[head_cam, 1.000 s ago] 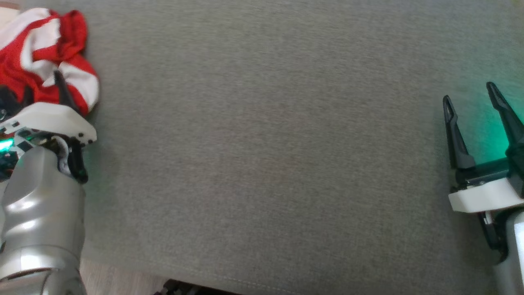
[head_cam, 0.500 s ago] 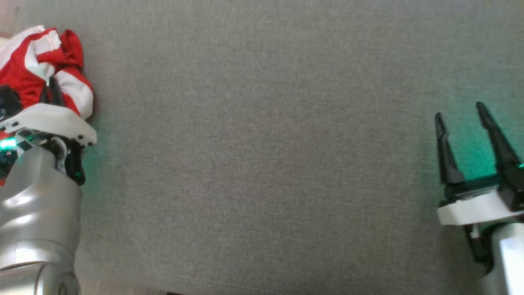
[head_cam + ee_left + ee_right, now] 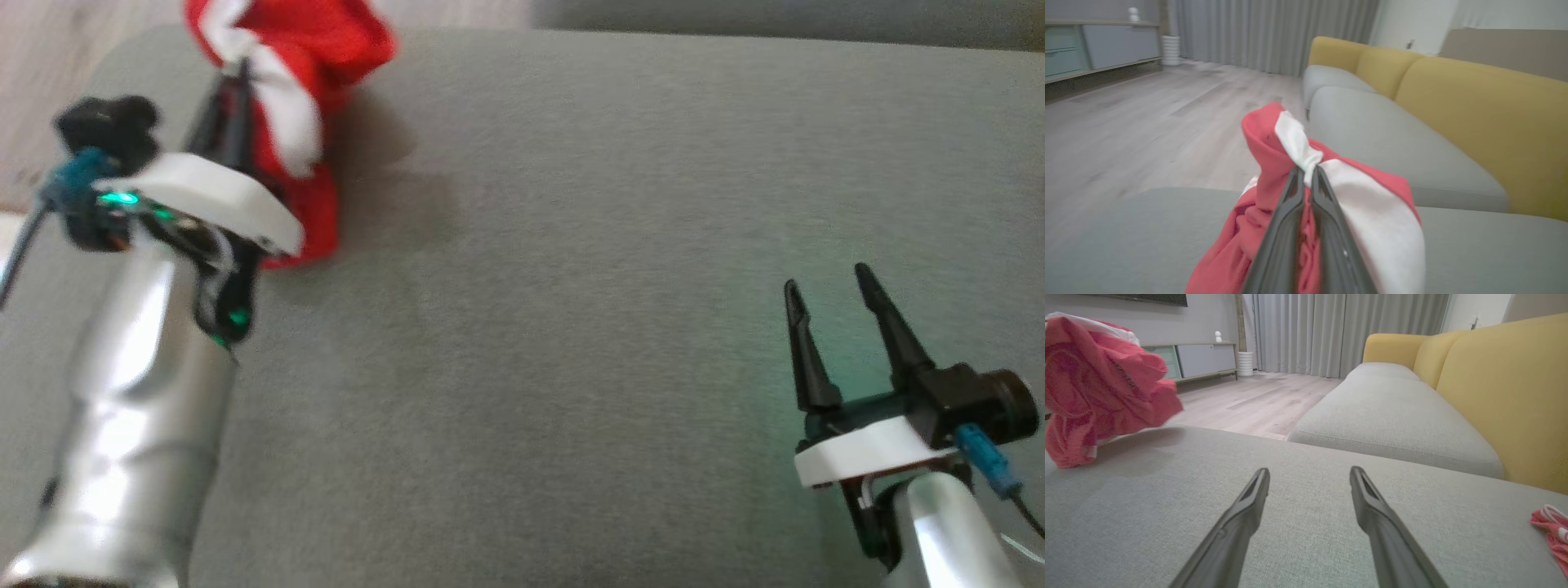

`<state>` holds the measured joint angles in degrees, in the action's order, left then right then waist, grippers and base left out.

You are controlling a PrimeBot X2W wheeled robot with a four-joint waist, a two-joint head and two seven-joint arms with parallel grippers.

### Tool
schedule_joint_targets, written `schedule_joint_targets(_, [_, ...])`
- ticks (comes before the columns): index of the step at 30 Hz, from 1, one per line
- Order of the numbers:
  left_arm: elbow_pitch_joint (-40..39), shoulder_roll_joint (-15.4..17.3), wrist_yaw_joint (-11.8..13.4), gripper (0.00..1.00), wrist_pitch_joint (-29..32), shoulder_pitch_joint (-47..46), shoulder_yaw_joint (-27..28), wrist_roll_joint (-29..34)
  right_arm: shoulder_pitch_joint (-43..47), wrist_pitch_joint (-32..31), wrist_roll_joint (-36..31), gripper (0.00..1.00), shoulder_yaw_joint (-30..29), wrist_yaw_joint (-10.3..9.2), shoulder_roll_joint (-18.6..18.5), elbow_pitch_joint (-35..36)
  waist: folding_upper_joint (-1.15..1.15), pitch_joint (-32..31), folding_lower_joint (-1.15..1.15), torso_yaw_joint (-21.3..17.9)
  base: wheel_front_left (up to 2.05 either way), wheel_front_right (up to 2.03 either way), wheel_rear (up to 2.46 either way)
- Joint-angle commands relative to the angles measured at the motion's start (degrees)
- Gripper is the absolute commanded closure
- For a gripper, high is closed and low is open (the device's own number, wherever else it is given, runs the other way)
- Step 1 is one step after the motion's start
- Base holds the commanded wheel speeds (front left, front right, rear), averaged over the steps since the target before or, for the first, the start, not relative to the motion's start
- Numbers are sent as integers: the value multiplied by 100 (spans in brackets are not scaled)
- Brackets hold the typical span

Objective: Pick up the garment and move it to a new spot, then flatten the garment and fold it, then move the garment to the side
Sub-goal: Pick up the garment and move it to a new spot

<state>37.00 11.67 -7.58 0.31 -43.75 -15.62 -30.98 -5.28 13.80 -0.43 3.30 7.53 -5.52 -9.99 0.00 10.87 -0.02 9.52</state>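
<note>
Garment (image 3: 294, 49), red and white, bunched at the cushion's (image 3: 571, 327) left edge a second ago, now hangs clamped in my left gripper (image 3: 238, 69) over its far left corner, ready to move; my right gripper (image 3: 825, 278) waits, jaws apart.

The garment (image 3: 310, 49) is red with white stripes, the cushion (image 3: 571, 286) grey, the sofa back (image 3: 1506, 388) mustard yellow.

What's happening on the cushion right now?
The left gripper is shut on the red and white garment, holding it bunched up over the far left corner of the grey cushion. The right gripper is open and holds nothing, low over the cushion's right side. The garment is crumpled, not yet flattened or folded.
</note>
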Motion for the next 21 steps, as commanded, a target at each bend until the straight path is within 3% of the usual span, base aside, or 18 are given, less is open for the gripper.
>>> schedule_joint_targets(1, [-505, 279, 10, 100, 161, 0, 7, -150, -131, 81, 39, 0, 149, -4, 23, 108, 0, -274, 2, -321, 0, 0, 0])
schedule_joint_targets(6, [-2607, 401, 10, 100, 1125, 900, -466, -989, -214, 112, 98, 0, 221, -4, 143, 13, 0, -315, 2, -790, 0, 0, 0])
schedule_joint_targets(11, [-4310, 278, 139, 100, 1781, 1581, -764, -1486, -240, 117, 161, 0, 278, -4, 214, 75, 0, -246, 2, -1270, 0, 0, 0])
schedule_joint_targets(17, [-5572, 15, 406, 100, 2195, 1745, -974, -1864, -307, 118, 233, 0, 392, -4, 252, 125, 0, -151, 2, -1840, 0, 0, 0])
schedule_joint_targets(21, [-5984, -162, 574, 100, 2385, 1669, -946, -2195, -369, 118, 278, 0, 427, -4, 259, 149, 0, -64, 2, -2076, 0, 0, 0])
